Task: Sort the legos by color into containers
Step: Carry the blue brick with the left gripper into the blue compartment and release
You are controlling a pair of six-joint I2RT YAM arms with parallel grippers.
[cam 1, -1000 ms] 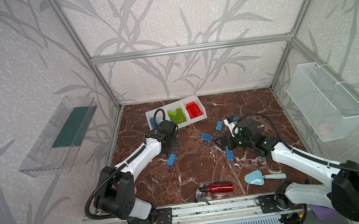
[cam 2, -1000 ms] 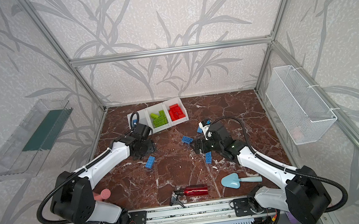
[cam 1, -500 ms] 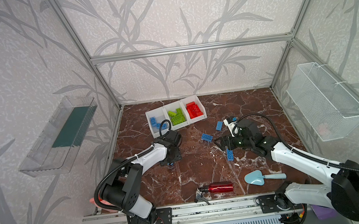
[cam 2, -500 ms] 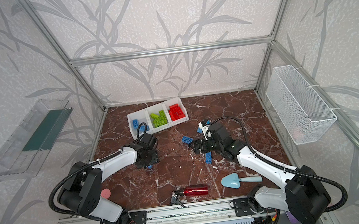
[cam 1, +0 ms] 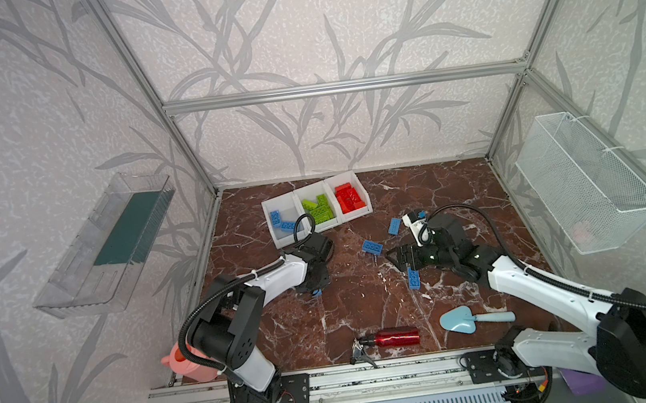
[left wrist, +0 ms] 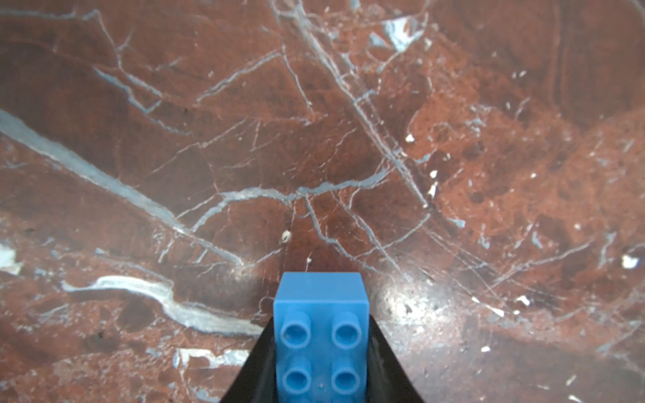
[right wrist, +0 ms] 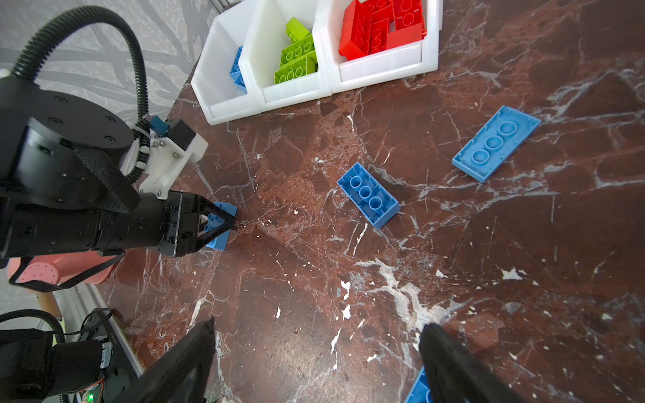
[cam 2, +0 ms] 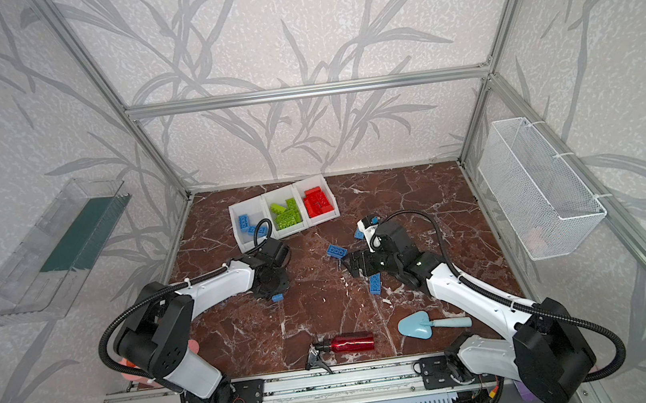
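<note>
My left gripper (left wrist: 321, 352) is shut on a small blue lego (left wrist: 321, 331) low over the marble table; in both top views only a corner of that lego (cam 1: 316, 293) (cam 2: 277, 298) shows under the gripper. My right gripper (right wrist: 316, 335) (cam 1: 397, 256) is open and holds nothing. It hovers near three loose blue legos (cam 1: 372, 247) (cam 1: 394, 226) (cam 1: 413, 278). The containers (cam 1: 356, 215) (right wrist: 380, 66) are white bins at the back left. They hold blue legos (cam 1: 280, 222), green legos (cam 1: 318, 209) and red legos (cam 1: 350, 199).
A red bottle (cam 1: 392, 337) and a light blue trowel (cam 1: 459, 319) lie near the front edge. A pink watering can (cam 1: 186, 368) sits at the front left corner. A wire basket (cam 1: 587, 182) hangs on the right wall, a clear tray (cam 1: 109, 245) on the left.
My left gripper came from beside the containers toward the front to the small blue lego and shut on it. The right arm has stayed put, still open.
</note>
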